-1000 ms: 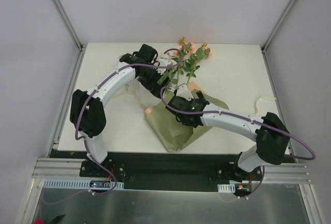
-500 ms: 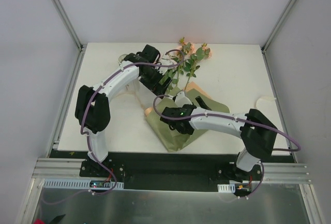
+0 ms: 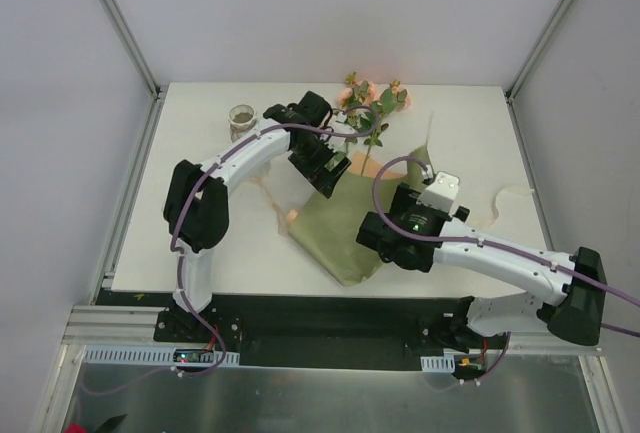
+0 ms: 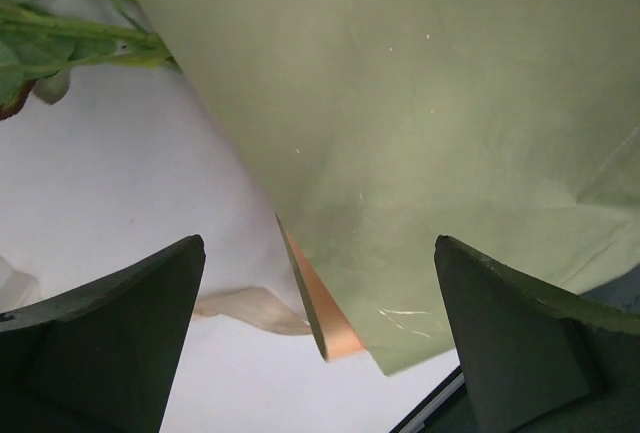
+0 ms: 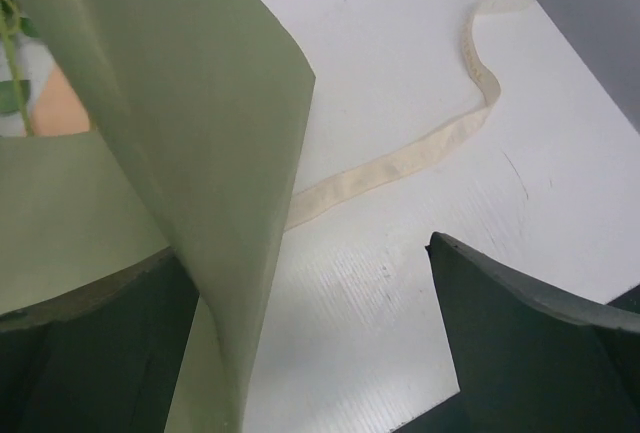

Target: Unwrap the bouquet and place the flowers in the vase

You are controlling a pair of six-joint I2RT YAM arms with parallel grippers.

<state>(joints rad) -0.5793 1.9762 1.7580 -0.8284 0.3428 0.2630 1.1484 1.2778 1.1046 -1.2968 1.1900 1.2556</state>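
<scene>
The flowers (image 3: 368,101), peach-pink blooms with green leaves, lie at the far middle of the table, their stems (image 4: 70,38) running toward the opened olive-green wrapping paper (image 3: 345,231). The bouquet's paper lies spread out; one flap (image 5: 200,103) stands upright. An orange-tan inner fold (image 4: 325,303) shows at its edge. The clear glass vase (image 3: 241,120) stands at the far left. My left gripper (image 3: 327,169) (image 4: 320,243) hangs open over the paper's edge, holding nothing. My right gripper (image 3: 405,233) (image 5: 310,253) is open too, with the standing flap against its left finger.
A cream ribbon (image 5: 400,163) lies loose on the white table to the right of the paper, also in the top view as ribbon (image 3: 515,196). Another cream strip (image 4: 245,305) lies by the paper's left edge. Metal frame posts (image 3: 125,28) flank the table.
The left gripper has moved right, uncovering the vase. The right arm has swung out to the right off the paper, and the paper now lies more open with one flap raised.
</scene>
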